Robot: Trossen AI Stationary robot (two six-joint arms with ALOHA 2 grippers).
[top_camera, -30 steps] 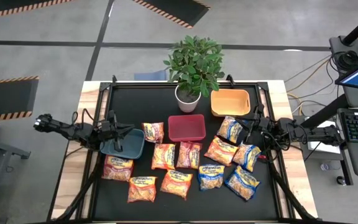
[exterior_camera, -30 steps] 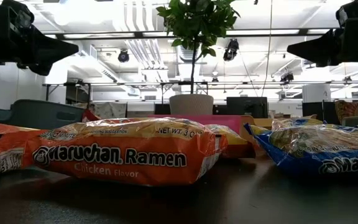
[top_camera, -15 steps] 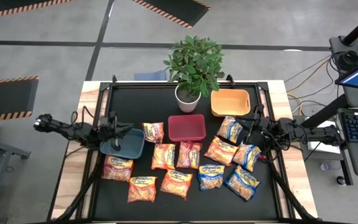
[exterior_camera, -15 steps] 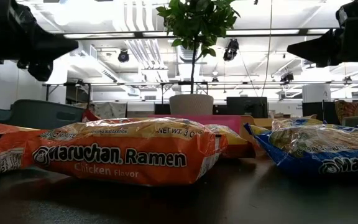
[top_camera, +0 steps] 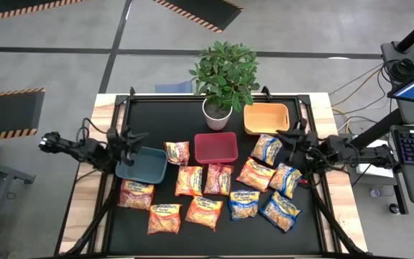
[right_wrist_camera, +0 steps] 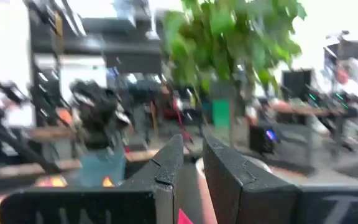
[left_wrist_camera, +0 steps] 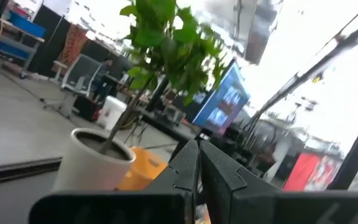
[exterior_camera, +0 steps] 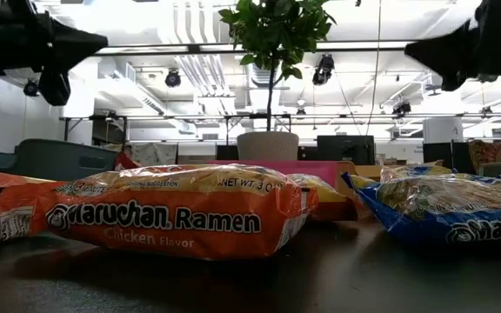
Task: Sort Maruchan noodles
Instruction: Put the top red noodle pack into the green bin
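Maruchan packets lie flat on the black table top. The orange ones [top_camera: 164, 217] are toward the left and middle. The blue-and-yellow ones [top_camera: 280, 211] are toward the right. In the low view an orange packet [exterior_camera: 172, 222] and a blue one [exterior_camera: 446, 209] lie nearest. My left gripper [top_camera: 141, 137] hovers, shut, above the far left rim of the grey-blue bin [top_camera: 144, 165]; its fingers meet in the wrist view [left_wrist_camera: 197, 152]. My right gripper [top_camera: 282, 137] hovers beside the far blue packet [top_camera: 267, 149], with a narrow gap between its fingertips [right_wrist_camera: 192, 146]. Both are well above the packets.
A red bin [top_camera: 215, 147] sits mid-table and an orange bin [top_camera: 266, 119] lies far right of it. A potted plant [top_camera: 221, 79] stands at the far edge, behind the red bin. Wooden table edges [top_camera: 85, 216] flank the black top. Bare black surface lies along the near edge.
My left gripper has drawn back toward the table's left and far side, risen, and tipped from slanting down to about level. My right gripper has also risen a little and shifted slightly toward the far edge. The packets and bins have stayed put.
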